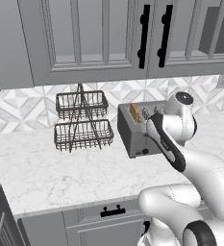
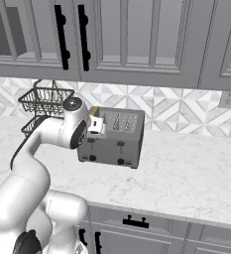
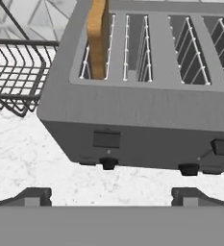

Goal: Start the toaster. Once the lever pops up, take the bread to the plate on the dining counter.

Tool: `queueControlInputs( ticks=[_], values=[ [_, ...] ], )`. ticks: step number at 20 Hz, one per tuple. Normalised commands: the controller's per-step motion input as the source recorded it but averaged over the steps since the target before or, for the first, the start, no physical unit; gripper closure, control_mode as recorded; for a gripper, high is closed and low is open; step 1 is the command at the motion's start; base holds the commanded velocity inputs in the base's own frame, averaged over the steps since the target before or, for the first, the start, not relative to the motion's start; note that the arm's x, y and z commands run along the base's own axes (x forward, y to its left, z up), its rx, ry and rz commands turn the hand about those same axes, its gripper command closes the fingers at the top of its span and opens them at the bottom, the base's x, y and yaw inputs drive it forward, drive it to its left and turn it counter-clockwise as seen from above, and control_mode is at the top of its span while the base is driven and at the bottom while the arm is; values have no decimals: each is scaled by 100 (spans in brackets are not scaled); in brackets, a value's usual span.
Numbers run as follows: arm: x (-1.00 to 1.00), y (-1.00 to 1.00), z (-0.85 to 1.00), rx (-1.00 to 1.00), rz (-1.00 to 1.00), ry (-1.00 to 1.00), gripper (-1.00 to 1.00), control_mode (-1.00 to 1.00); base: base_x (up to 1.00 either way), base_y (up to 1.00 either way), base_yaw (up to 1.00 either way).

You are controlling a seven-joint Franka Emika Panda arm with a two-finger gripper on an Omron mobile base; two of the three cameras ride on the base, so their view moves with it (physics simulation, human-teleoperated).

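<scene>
Poised before the toaster [image 3: 147, 110] on the marble table [image 1: 60, 173], tool [image 3: 111, 197] spread wide and empty; bread [image 3: 98, 36] upright in the leftmost slot, beside a wire basket rack [image 1: 82, 120].

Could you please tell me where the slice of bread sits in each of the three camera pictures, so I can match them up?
Left base view: the bread stands in the toaster's leftmost slot, just left of the arm.
Right base view: a sliver of it shows at the toaster's top left corner, behind the white hand.
Hand view: it stands upright in the leftmost slot, upper left.
Shared landmark: the wire basket rack, left of the toaster.
</scene>
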Motion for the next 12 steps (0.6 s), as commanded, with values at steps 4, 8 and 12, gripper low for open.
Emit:
queueControlInputs(
  ticks=[4,8,12],
  values=[
    [32,0,-17,0,0,0,-100,-100,0,0,0],
    [10,0,-47,-1,0,0,-100,-100,0,0,0],
    [21,3,-21,0,0,0,-100,-100,0,0,0]
  ],
)
